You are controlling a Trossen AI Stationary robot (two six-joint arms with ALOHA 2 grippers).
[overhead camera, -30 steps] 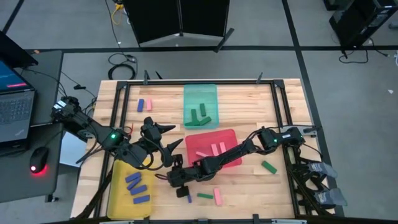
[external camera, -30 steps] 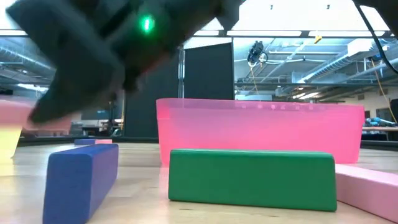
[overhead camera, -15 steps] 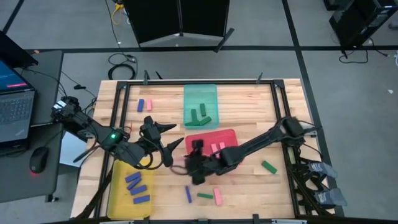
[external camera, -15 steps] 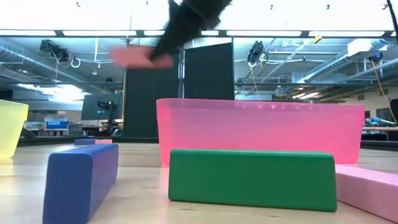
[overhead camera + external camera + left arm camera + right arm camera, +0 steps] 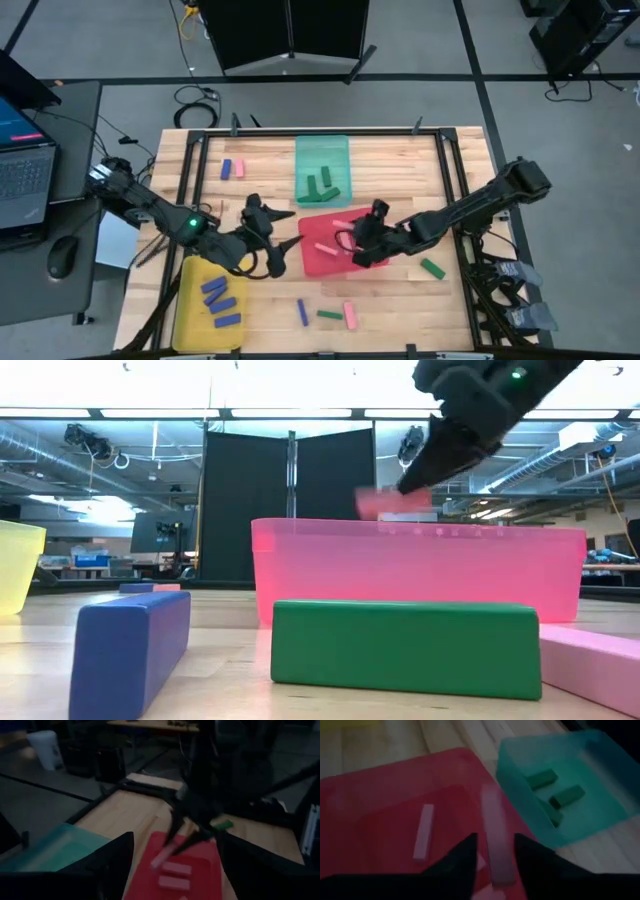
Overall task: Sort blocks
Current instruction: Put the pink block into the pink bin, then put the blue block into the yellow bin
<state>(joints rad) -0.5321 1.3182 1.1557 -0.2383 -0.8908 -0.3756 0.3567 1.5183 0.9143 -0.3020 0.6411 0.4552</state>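
Observation:
My right gripper hangs over the red tray, shut on a pink block; the low view shows that block above the tray's rim. Three more pink blocks lie flat in the tray. My left gripper is open and holds nothing, between the yellow tray and the red one. A blue, a green and a pink block lie on the table's near side. Another green block lies to the right. My right gripper pinches the pink block between its two fingers, on its long sides at the end nearest the wrist. The rest of the block sticks out ahead of the fingers. It is lifted clear, above the red tray's floor.
The teal tray at the far middle holds green blocks. The yellow tray holds blue blocks. A blue and a pink block lie at the far left. A black frame rims the table; a laptop stands off its left edge.
My right gripper has risen from the table's near side beside the yellow tray. It has carried the pink block up and toward the right and far, and now hangs over the red tray. My left gripper has shifted a little toward the right.

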